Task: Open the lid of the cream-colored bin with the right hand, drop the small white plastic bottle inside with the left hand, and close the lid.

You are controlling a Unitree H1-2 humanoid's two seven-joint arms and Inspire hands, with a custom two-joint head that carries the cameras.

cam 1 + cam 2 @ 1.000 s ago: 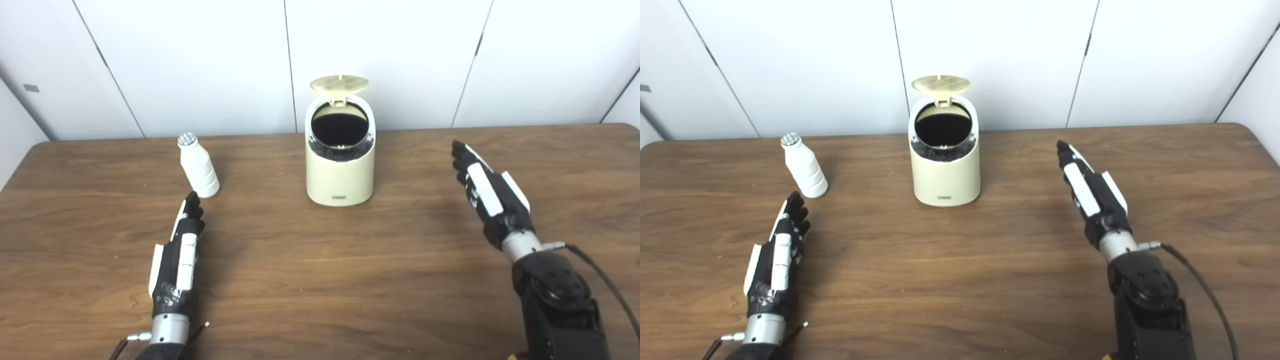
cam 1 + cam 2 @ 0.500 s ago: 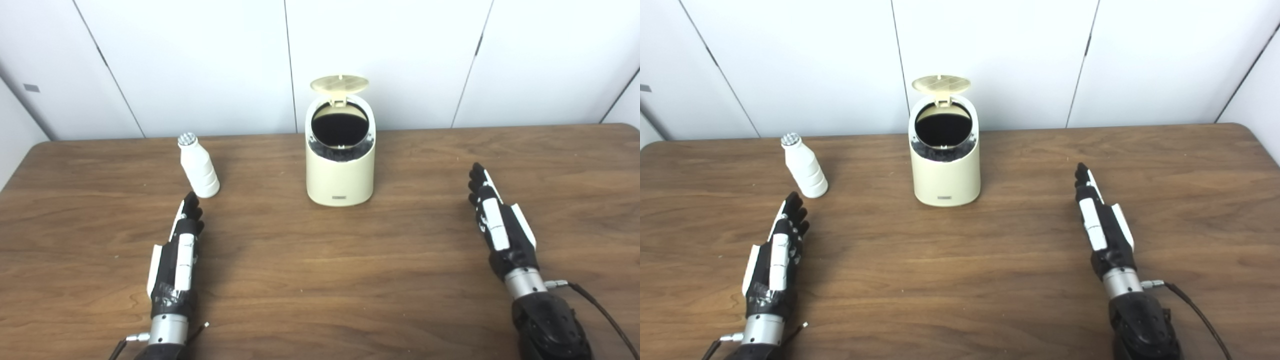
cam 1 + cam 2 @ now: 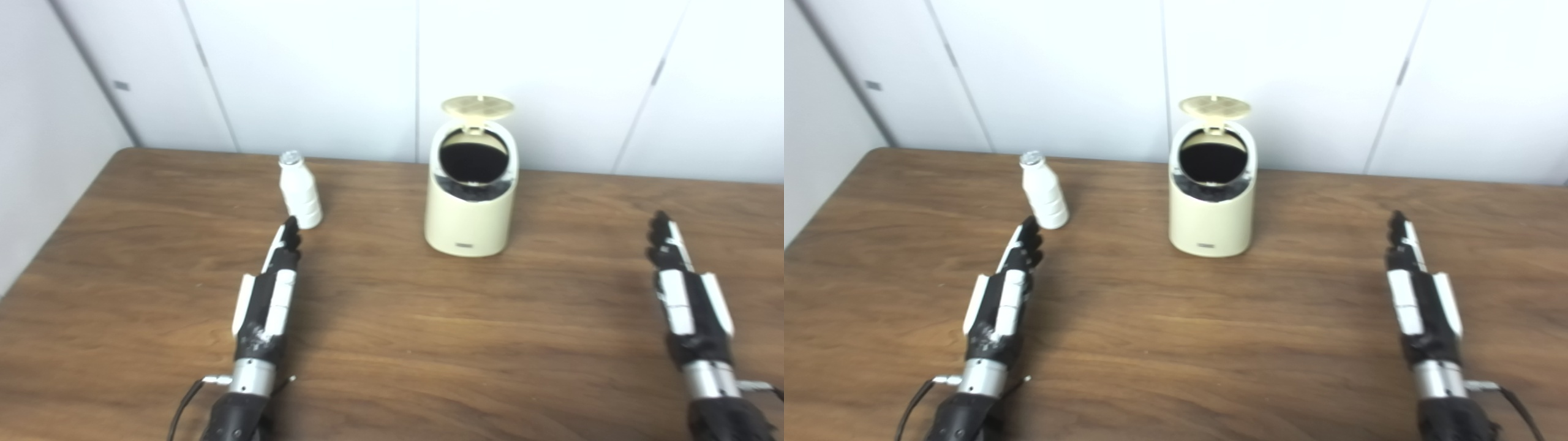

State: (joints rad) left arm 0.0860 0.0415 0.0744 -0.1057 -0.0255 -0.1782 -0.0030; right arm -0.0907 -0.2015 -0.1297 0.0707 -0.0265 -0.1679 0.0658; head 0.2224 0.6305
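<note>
Bin (image 3: 470, 214): cream, upright mid-table, lid (image 3: 478, 106) raised.
Bottle (image 3: 300, 191): white, upright, left of bin, well apart.
Left hand (image 3: 269, 298): flat, empty, fingertips just short of bottle.
Right hand (image 3: 686, 297): extended, empty, far right.
Table (image 3: 429, 343): brown wood.

No legible text anywhere.
</note>
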